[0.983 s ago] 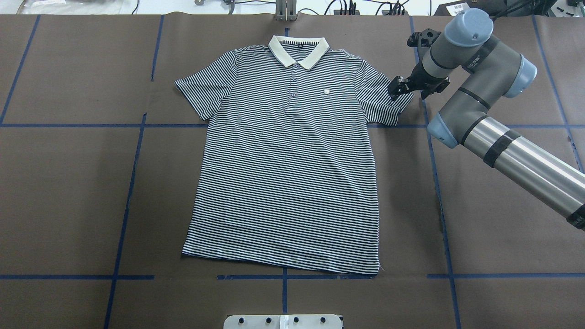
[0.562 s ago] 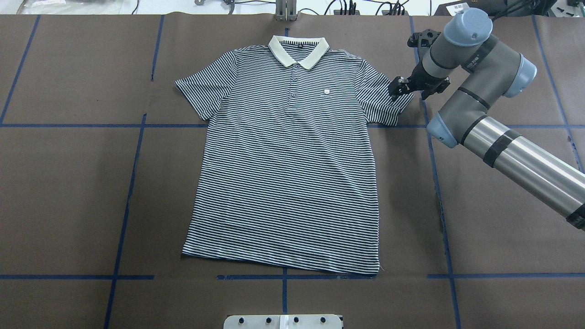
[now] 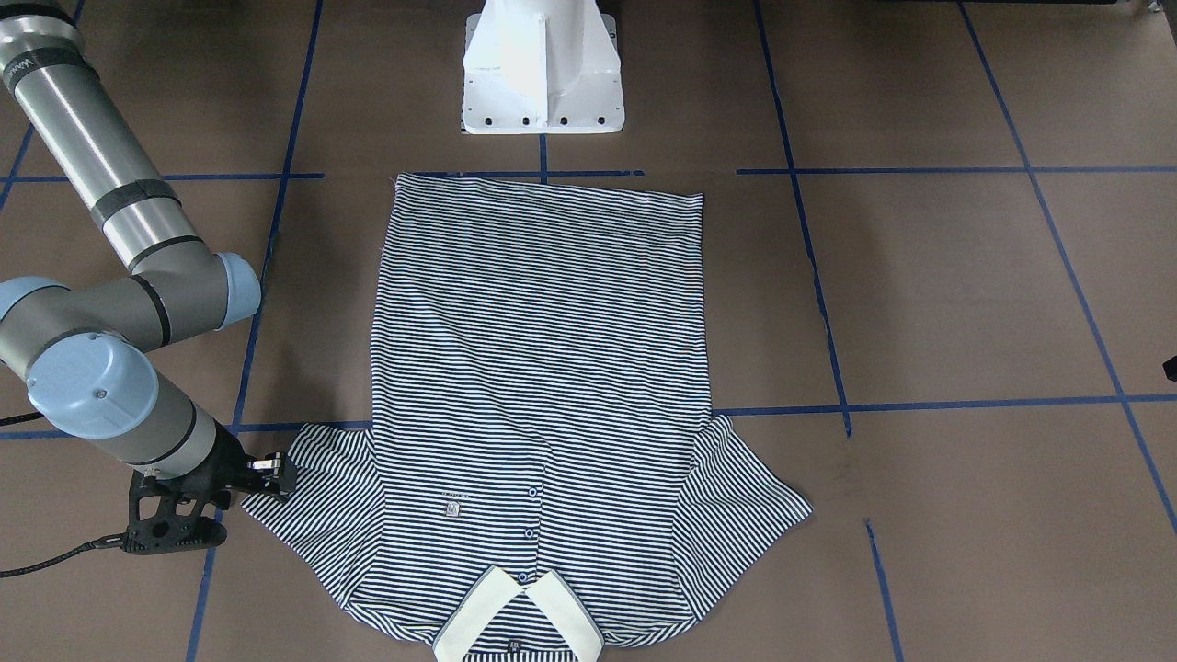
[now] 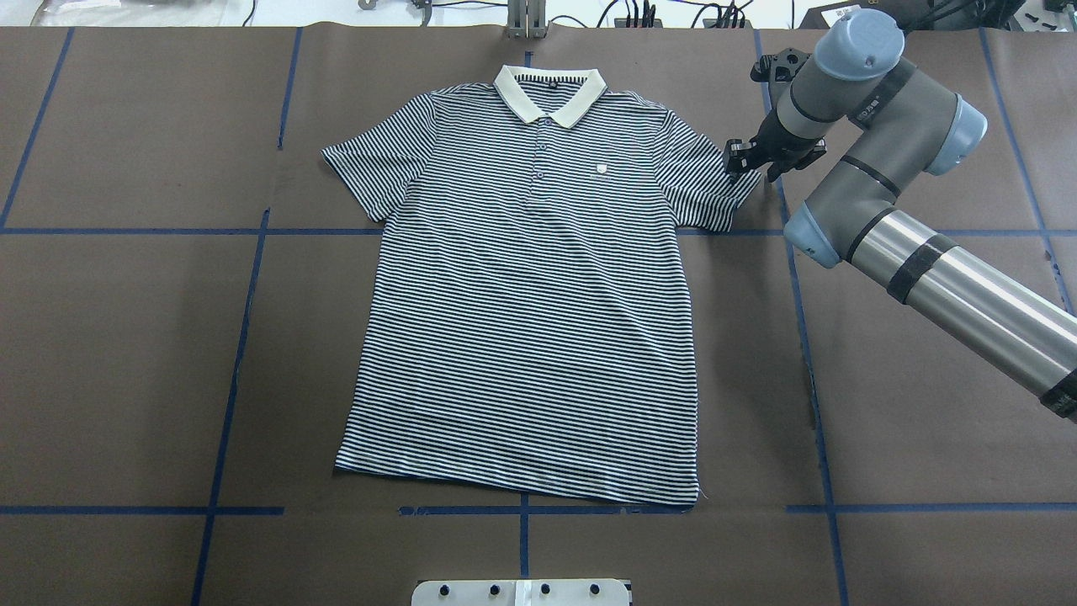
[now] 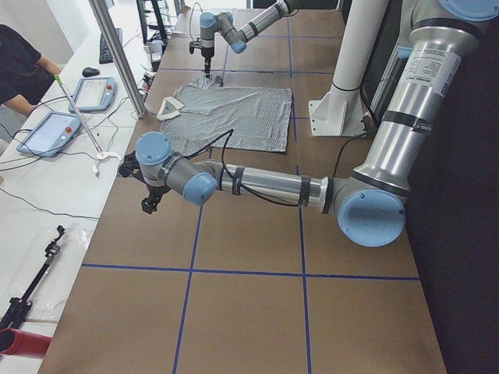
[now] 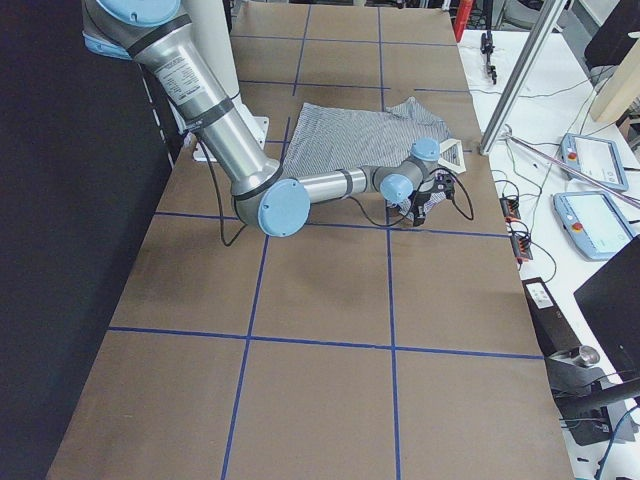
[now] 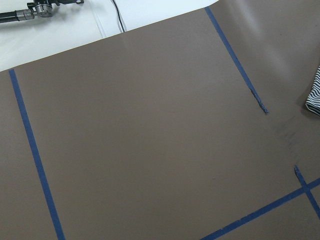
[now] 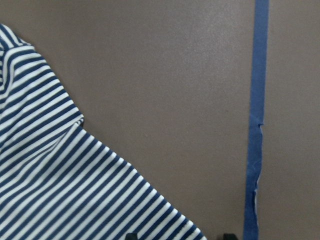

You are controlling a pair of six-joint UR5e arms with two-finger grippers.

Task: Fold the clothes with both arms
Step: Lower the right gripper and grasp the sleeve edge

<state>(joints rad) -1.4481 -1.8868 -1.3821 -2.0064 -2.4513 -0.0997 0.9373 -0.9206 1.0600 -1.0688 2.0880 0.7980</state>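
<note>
The polo shirt [image 4: 530, 295] lies flat and face up in the middle of the surface [image 4: 126, 337]. Its collar [image 4: 549, 93] is at the far side from the robot and its bottom hem is near the base [image 3: 542, 74]. Both short sleeves are spread outward and nothing is folded yet. The right tool [image 4: 745, 160] sits at the outer edge of the right sleeve [image 4: 707, 181]. In the right wrist view its two fingertips [image 8: 131, 236] show as dark tips standing apart at the bottom of the frame, with the sleeve's striped hem running down between them, so this tool is open and grips nothing. Whether the tips touch cloth or surface I cannot tell. The left tool [image 5: 148, 204] appears only in the side view, high over bare surface well to the left of the shirt, and I cannot tell whether it is open or closed. Its wrist camera sees brown surface, blue tape lines [image 7: 35, 160] and just a sliver of stripes at the frame's right edge. I judge this to be the very start: the reach for the first grasp, with the right side ahead of the left. Next, the right tool would need to settle onto the sleeve hem and pinch the fabric alone. Meanwhile the left tool would need to close in on the left sleeve [image 4: 370, 168], so that both can lift and fold inward together.
</note>
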